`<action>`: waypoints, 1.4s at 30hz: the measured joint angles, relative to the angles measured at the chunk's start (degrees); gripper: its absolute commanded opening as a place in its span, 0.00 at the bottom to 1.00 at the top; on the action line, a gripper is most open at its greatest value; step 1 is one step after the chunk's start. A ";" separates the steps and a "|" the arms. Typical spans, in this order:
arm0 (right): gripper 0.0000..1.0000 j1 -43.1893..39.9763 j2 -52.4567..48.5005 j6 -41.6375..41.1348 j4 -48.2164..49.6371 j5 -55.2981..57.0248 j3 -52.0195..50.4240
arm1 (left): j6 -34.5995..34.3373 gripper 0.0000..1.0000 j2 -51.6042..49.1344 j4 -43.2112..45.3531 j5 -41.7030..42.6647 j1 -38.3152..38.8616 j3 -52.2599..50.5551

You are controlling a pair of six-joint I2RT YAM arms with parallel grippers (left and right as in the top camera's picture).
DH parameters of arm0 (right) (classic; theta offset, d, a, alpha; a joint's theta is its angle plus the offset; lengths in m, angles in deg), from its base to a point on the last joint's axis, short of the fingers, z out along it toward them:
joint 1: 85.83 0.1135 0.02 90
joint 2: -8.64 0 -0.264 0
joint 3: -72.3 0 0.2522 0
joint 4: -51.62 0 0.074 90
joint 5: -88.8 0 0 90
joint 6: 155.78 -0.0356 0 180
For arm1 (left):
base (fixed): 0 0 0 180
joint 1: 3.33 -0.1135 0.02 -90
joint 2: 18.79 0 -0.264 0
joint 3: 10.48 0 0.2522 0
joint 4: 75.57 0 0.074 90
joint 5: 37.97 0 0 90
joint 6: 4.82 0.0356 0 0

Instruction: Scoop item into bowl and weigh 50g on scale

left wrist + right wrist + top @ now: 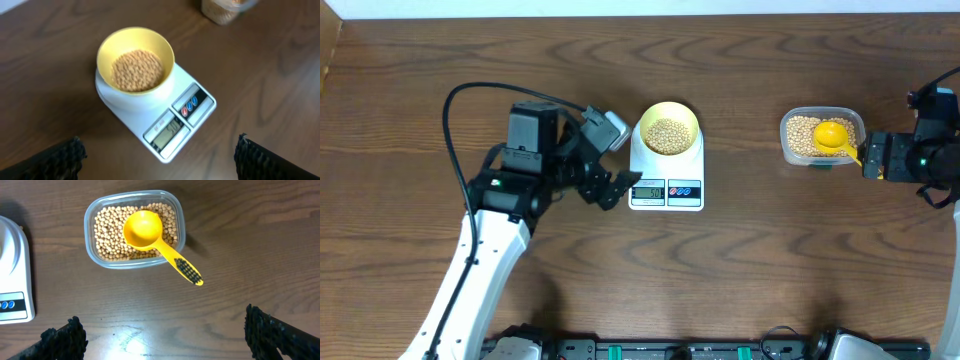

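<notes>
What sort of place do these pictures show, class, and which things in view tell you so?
Probably a robotics test bench rather than a kitchen: a left arm and right arm reach over a wooden table, where a scale carries a bowl of beans and a scoop lies in a tub.

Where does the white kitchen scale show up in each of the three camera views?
Overhead: scale at centre, yellow bowl on it.
Left wrist: scale mid-frame, display toward lower right.
Right wrist: scale cut off at left edge.
Shared landmark: clear bean tub, right of scale overhead, top edge in left wrist, upper middle in right wrist.
</notes>
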 measured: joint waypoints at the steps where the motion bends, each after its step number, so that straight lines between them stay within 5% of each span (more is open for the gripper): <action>1: 0.99 0.00 0.00 0.00 0.00 0.00 0.00 | -1.49 0.98 0.00 0.59 -1.25 0.98 0.00; 21: 0.99 -0.02 0.00 0.00 0.00 0.00 0.00 | -25.73 0.98 0.00 4.33 -19.78 10.84 -0.74; 42: 0.99 -0.02 0.00 0.00 0.00 0.00 0.00 | -29.81 0.98 0.00 12.63 -21.33 13.64 -7.65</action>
